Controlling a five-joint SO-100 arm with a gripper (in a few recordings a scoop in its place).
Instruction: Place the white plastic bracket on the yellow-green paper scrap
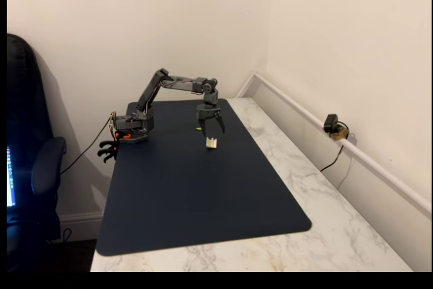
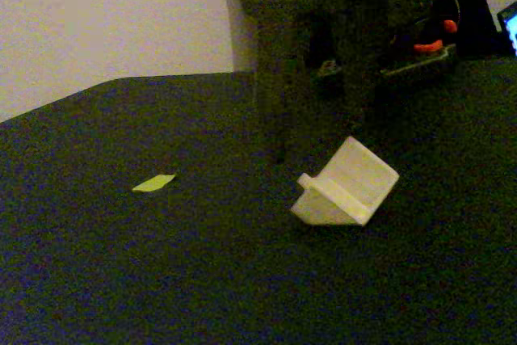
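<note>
The white plastic bracket (image 1: 212, 143) (image 2: 347, 186) lies tilted on the dark mat (image 1: 203, 187), with nothing holding it. The yellow-green paper scrap (image 2: 153, 183) lies flat on the mat to the bracket's left in one fixed view. In the other it is a tiny speck (image 1: 199, 128) beside the gripper. My gripper (image 1: 211, 125) hangs just above and behind the bracket, pointing down, open, with its fingers spread and nothing between them. One dark finger (image 2: 271, 103) reaches down near the bracket's left side.
The dark mat covers most of a white marble table (image 1: 318, 194). The arm's base (image 1: 130, 128) is clamped at the mat's far left edge. A wall rail with a small camera (image 1: 333, 125) runs along the right. An office chair (image 1: 34, 167) stands at the left.
</note>
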